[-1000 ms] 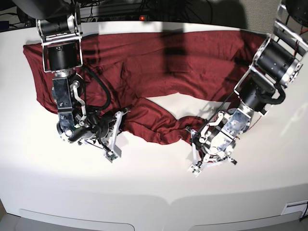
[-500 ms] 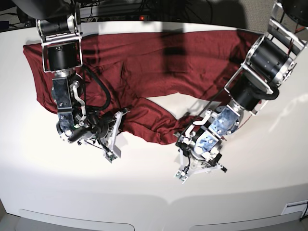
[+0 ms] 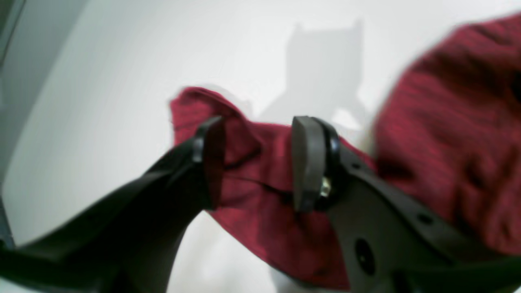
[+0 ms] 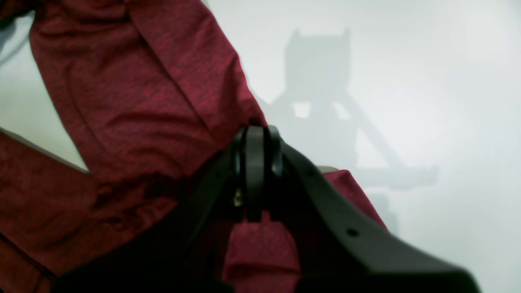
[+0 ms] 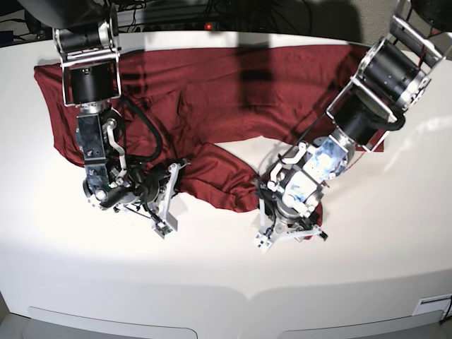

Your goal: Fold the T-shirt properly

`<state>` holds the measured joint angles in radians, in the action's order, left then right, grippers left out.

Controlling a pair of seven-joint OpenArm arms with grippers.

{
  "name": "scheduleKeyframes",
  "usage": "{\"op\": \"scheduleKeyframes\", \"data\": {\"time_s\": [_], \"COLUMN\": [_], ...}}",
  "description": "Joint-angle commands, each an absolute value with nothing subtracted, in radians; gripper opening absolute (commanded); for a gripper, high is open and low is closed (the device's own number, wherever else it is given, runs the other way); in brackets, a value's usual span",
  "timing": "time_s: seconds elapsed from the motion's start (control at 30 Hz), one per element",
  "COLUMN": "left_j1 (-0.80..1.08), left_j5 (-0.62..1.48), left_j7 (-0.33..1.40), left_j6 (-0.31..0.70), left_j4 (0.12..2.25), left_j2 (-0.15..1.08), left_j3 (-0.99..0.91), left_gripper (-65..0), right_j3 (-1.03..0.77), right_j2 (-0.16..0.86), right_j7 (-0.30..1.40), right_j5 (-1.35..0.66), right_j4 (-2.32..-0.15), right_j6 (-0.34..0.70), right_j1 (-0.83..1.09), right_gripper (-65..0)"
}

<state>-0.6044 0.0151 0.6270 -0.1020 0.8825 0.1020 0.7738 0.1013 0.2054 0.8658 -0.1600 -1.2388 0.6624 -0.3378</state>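
ok so starting at the fingers: on my right wrist cam the right gripper [image 4: 255, 175] has its two black fingers [image 4: 254, 162] pressed flat together, and they sit right on the edge of the maroon cloth, so from here it looks like they're pinching a thin bit of the T-shirt [image 4: 134, 106], with more fabric bunched just under them. On the left wrist cam the left gripper [image 3: 256, 162] has its fingers [image 3: 307, 162] spread apart with a strip of the T-shirt [image 3: 252, 191] lying between them; the cloth doesn't look squeezed, and the view is blurry enough that I can't say whether either pad actually touches it. Pulling back to the base view, the right gripper [image 5: 166, 201] is low at the shirt's front edge on that view's left side, and the left gripper [image 5: 286, 229] hangs over a folded-back sleeve or hem end poking out toward the front, with a red corner showing just beside the wrist. The T-shirt [image 5: 226, 92] itself is spread wide across the back half of the white tabletop [image 5: 212, 282], wrinkly, with a notch of bare table between the two front lobes. Cables and a small red light sit behind the table's far edge.
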Motion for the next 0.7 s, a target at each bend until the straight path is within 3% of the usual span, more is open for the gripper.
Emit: {"op": "scheduleKeyframes", "data": {"time_s": [0.0, 0.2, 0.67], "left_j1": [-0.644, -0.651, -0.657], "left_j5": [-0.001, 0.056, 0.053], "left_j7": [0.604, 0.609, 0.589], "left_j6": [-0.113, -0.103, -0.083], "left_j4": [0.889, 0.875, 0.771], "left_j2": [0.1, 0.1, 0.078], "left_j3": [0.75, 0.656, 0.655], "left_gripper": [-38.8, -38.8, -38.8], "right_j3": [0.098, 0.099, 0.098], "right_j2": [0.21, 0.21, 0.21], "right_j7": [0.854, 0.855, 0.855], "right_j5": [-0.186, -0.217, -0.217], "right_j4": [-1.257, -1.257, -1.257], "right_j6": [0.664, 0.665, 0.665], "right_j1": [-0.364, -0.363, -0.363], "right_gripper": [-65.0, -65.0, -65.0]}}
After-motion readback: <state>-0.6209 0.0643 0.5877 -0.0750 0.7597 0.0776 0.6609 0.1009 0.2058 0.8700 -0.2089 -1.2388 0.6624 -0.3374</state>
